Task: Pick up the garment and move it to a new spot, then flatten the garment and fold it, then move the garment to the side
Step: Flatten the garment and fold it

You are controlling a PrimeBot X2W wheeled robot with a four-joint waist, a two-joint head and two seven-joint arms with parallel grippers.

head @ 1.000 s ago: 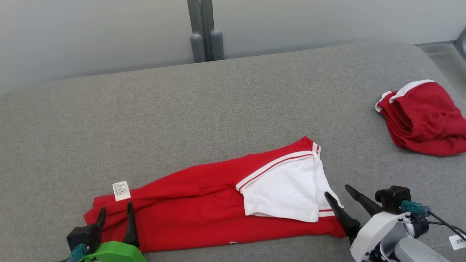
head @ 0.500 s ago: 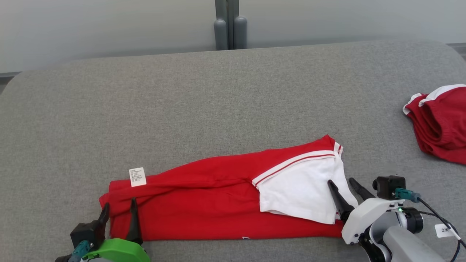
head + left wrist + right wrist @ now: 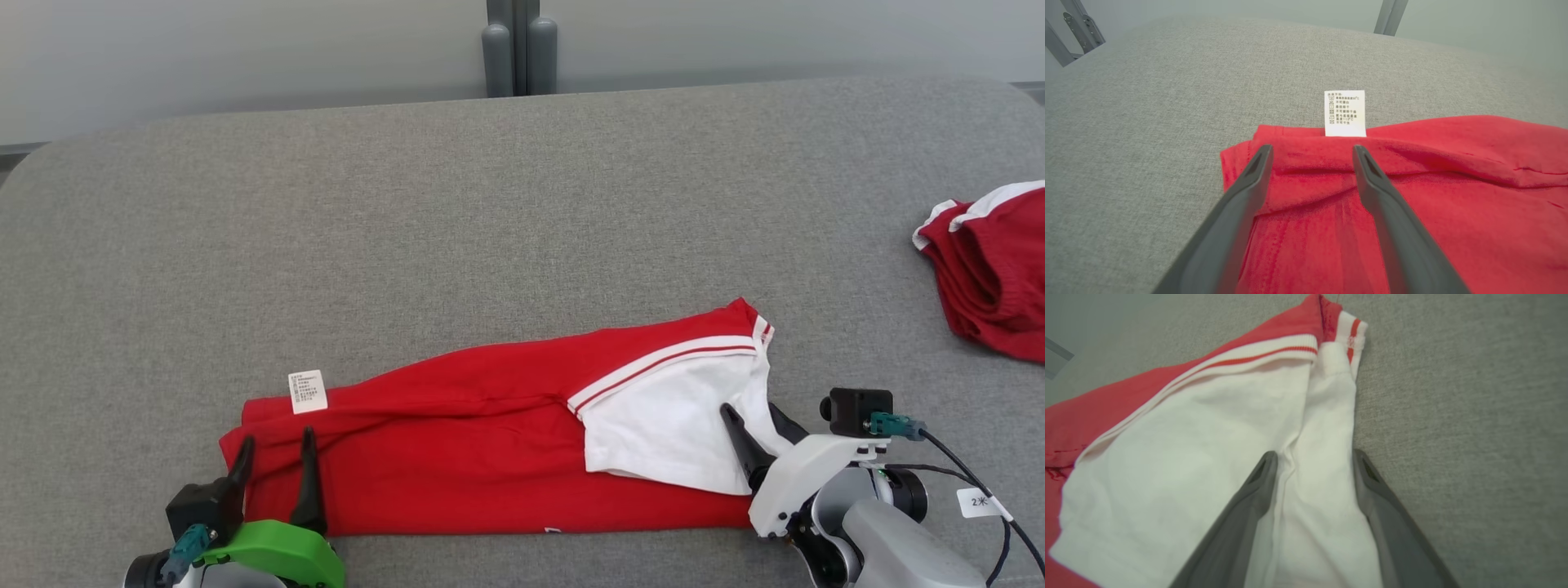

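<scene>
Far right of the garment lies a red bundle; left gripper and right gripper, both spread, straddle the garment's 2 ends.

A white care label is sewn at the edge of the red garment. It carries a heading line and several rows, each a small laundry symbol followed by Chinese characters, too small to read surely. A small white tag on a black cable shows the digit 2 and one unclear character after it.
</scene>
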